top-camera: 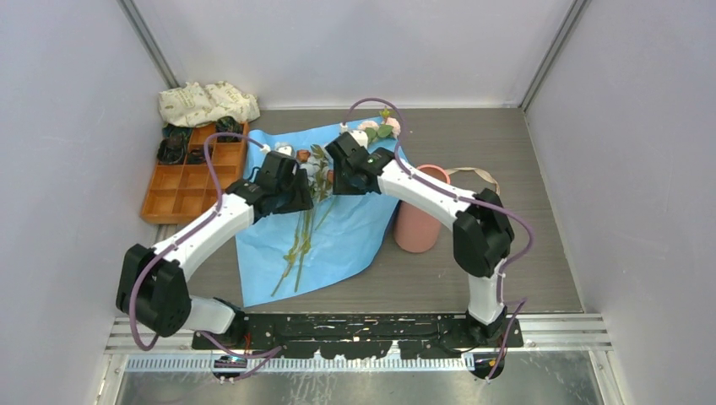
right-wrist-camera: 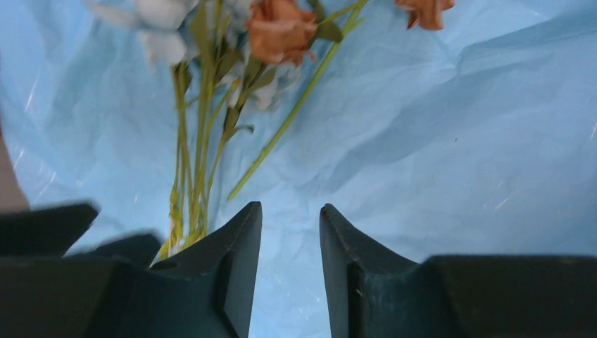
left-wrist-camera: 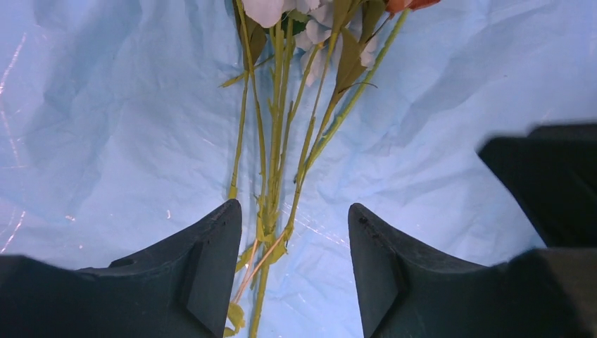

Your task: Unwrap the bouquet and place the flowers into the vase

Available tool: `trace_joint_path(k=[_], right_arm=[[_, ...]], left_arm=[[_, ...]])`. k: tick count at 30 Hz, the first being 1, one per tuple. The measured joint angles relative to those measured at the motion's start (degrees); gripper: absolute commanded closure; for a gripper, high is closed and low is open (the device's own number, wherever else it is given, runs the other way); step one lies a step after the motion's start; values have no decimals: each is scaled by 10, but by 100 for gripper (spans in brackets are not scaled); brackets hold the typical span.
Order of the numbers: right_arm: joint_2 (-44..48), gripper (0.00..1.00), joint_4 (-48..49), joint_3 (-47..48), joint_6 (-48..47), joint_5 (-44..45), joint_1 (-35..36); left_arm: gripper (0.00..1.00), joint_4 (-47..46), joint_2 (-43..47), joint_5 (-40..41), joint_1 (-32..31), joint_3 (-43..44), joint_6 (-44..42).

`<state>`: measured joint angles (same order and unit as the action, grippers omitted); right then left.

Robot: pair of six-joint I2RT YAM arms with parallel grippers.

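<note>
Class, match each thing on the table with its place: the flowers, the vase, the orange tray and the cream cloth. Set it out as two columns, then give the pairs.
1 flowers
2 vase
3 orange tray
4 cream cloth

A right of the blue paper
B just beyond the orange tray's far end
C lying on the blue paper
D left of the blue paper, holding dark items

Pairs: 1-C, 2-A, 3-D, 4-B

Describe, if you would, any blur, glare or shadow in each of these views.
Top external: even light, sharp, only soft shadows under the arms. Left wrist: the stems are crisp, blooms at the top edge soft, faint glints on the blue paper at left. Right wrist: the orange rose is blurred, and a dark shape at lower left is smeared.
</note>
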<state>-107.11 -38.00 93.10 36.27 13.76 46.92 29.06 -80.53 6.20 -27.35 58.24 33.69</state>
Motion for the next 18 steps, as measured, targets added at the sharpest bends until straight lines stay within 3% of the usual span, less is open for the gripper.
trace_joint_path(k=[3,9,18], right_arm=[[-48,66,-10,34,14,-13,-29],[-118,66,-19,72,45,-25,-74],[-204,64,-31,149,75,-26,-99]], left_arm=[[42,4,34,2,0,0,-3],[43,19,104,14,0,0,-12],[43,34,136,18,0,-22,-16]])
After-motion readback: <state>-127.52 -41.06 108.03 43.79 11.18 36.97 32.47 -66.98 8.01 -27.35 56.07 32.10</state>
